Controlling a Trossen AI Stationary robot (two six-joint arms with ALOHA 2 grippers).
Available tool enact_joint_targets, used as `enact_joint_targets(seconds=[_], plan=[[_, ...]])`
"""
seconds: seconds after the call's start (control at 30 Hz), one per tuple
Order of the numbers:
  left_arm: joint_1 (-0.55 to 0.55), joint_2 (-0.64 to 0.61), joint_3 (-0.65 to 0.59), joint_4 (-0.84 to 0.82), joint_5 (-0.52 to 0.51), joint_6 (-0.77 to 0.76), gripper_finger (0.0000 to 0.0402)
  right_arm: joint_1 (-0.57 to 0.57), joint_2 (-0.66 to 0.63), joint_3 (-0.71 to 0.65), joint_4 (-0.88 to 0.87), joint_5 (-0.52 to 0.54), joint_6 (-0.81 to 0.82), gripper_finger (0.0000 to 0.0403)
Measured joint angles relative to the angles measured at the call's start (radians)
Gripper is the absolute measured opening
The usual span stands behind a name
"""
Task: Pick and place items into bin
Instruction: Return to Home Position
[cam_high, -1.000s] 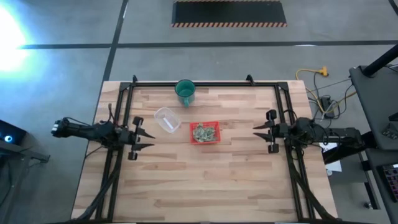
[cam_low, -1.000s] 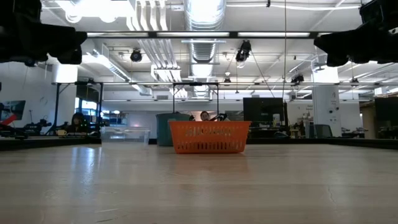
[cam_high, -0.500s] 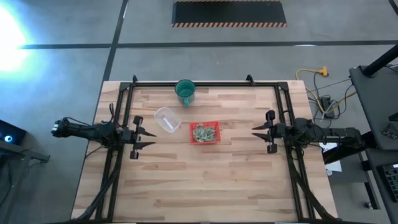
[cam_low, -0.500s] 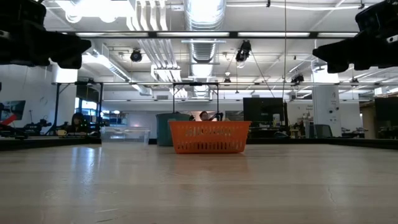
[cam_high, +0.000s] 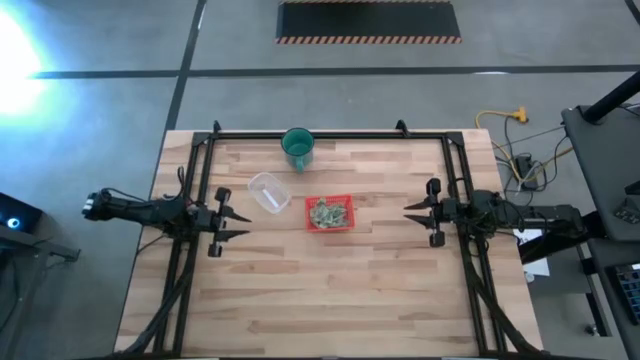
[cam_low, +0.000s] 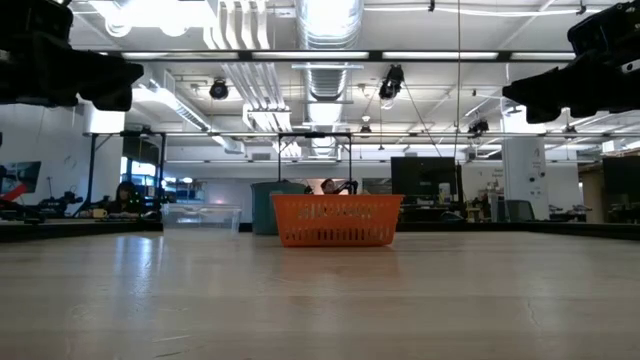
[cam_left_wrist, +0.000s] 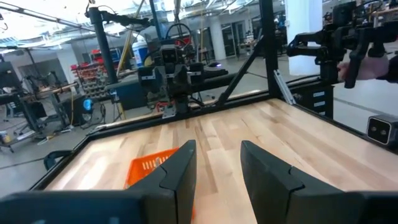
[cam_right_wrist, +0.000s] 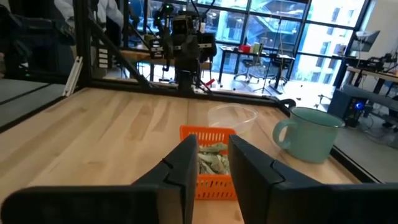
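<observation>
The red tray (cam_high: 329, 212) sits near the table's middle, and several pale-green crumpled pieces (cam_high: 328, 212) lie heaped inside it. In the right wrist view the tray (cam_right_wrist: 208, 182) and the pieces (cam_right_wrist: 214, 159) show straight ahead between the fingers. The low view shows the tray (cam_low: 337, 221) side-on. My left gripper (cam_high: 244, 224) hovers open over the table's left part, pointing toward the tray. My right gripper (cam_high: 408, 212) hovers open over the right part, facing the tray. In their wrist views, the left gripper (cam_left_wrist: 217, 169) and the right gripper (cam_right_wrist: 212, 163) hold nothing.
A clear rectangular container (cam_high: 268, 191) stands just left of the tray, toward the far side. A green cup (cam_high: 297, 148) stands near the far edge. A black frame (cam_high: 320, 134) borders the table's far and side edges. People sit in the room behind.
My right gripper has sunk a little, staying open. The tray and the pieces have not moved.
</observation>
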Motion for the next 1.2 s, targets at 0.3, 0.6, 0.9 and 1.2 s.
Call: enact_joint_targets(seconds=[0.3, 0.6, 0.9, 1.2], plan=[[0.0, 0.002, 0.0, 0.006, 0.006, 0.0, 0.0109, 0.0, 0.0, 0.0, 0.0, 0.0, 0.0, 0.0073], [0.0, 0.007, 0.0, 0.008, 0.009, 0.001, 0.0109, 0.0, 0.0, 0.0, 0.0, 0.0, 0.0, 0.0084], [0.0, 0.01, 0.0, 0.009, 0.009, 0.001, 0.0109, 0.0, 0.0, 0.0, 0.0, -0.001, 0.0, 0.0088], [0.0, 0.013, 0.0, 0.009, 0.009, 0.001, 0.0109, 0.0, 0.0, 0.0, 0.0, -0.001, -0.001, 0.0072]])
